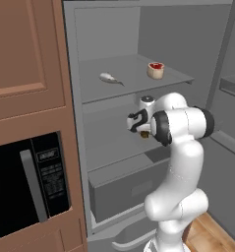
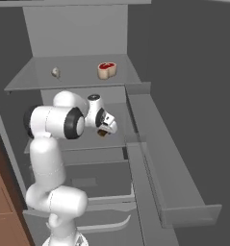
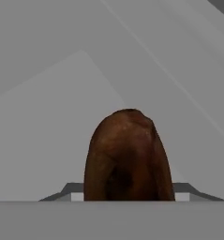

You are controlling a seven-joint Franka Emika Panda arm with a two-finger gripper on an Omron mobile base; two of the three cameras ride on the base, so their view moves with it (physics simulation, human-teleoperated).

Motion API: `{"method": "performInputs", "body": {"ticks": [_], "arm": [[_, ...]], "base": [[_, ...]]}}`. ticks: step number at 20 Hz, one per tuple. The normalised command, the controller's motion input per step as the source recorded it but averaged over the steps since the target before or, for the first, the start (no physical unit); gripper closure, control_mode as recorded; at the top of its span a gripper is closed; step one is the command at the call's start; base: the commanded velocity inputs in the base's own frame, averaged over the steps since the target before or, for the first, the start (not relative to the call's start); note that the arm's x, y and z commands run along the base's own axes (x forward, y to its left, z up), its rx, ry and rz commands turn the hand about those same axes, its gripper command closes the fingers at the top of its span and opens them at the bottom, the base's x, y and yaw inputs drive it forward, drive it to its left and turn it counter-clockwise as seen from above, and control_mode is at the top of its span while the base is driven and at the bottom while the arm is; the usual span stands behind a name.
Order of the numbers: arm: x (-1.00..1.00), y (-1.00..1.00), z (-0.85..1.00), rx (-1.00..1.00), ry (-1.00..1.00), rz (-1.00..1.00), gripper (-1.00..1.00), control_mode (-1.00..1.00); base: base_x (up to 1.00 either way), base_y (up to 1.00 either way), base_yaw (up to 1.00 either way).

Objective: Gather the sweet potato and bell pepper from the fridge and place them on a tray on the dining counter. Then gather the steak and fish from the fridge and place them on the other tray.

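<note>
Inside the open fridge, my gripper (image 1: 142,132) reaches over the middle shelf (image 1: 114,142) and is shut on the sweet potato (image 3: 127,157), a brown oblong that rises close up in the hand view and hides the fingertips. From the base views only a small brown piece of the sweet potato (image 2: 103,133) peeks out under the hand (image 2: 106,127). On the top shelf lie the steak (image 1: 156,69) (image 2: 107,69), red with a pale rim, and the small pale fish (image 1: 109,78) (image 2: 56,72). The bell pepper and the trays are out of view.
A grey drawer (image 1: 124,189) sits below the middle shelf. The open fridge door with its long bins (image 2: 174,182) stands to the right. Left of the fridge are a wooden cabinet (image 1: 25,59) and a black microwave (image 1: 25,187).
</note>
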Motion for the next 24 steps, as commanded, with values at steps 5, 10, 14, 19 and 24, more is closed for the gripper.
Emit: {"method": "performInputs", "body": {"ticks": [5, 10, 14, 19, 24], "arm": [[-0.85, -0.11, 0.18, 0.00, -0.17, -0.02, 1.00, -1.00], [-0.84, -0.10, 0.69, 0.00, -0.12, 0.00, 1.00, -1.00], [-0.80, -0.09, 0.82, 0.00, -0.01, 0.00, 1.00, -1.00], [-0.76, -0.14, 0.81, 0.00, 0.00, 0.00, 1.00, -1.00], [-0.71, -0.09, 0.68, 0.00, 0.01, -0.01, 1.00, -1.00]], "base": [[0.00, 0.00, 0.00], [0.00, 0.00, 0.00], [0.00, 0.00, 0.00], [0.00, 0.00, 0.00], [0.00, 0.00, 0.00]]}}
